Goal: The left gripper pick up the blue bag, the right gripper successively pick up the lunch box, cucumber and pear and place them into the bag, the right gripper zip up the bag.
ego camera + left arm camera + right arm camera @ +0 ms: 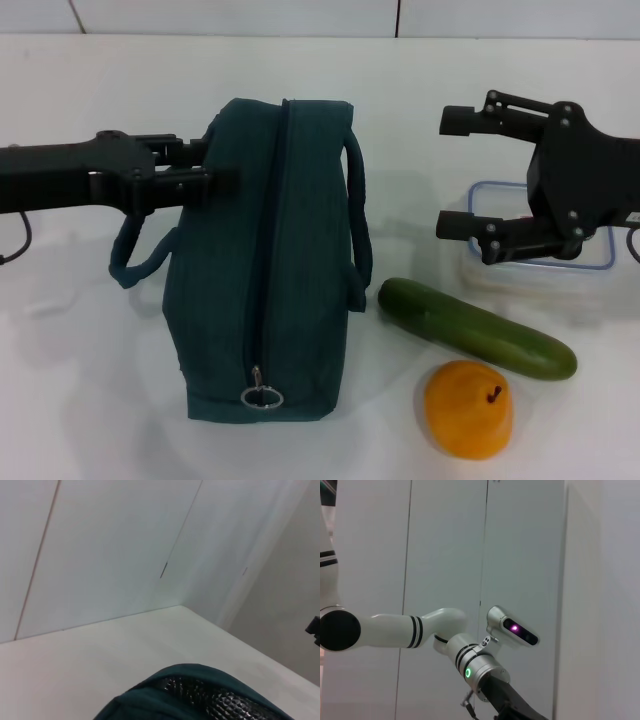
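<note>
Dark teal fabric bag (pixel 265 260) stands on white table (pixel 80 380), unzipped; long axis runs front-to-back, ring pull nearest. Left gripper (pixel 215 165), jaws mostly open, is at its upper left edge. Right gripper (pixel 455 172), jaws wide, hovers over clear blue-rimmed plastic lunch box (pixel 590 262).

head view: high, facing forward and down, whole worktop with blue bag (pixel 265 270) | left wrist view: close above bag rim (pixel 200 695), facing out to walls | right wrist view: faces sideways at left arm (pixel 395 630) and wall | shared: bag, head and left wrist
</note>
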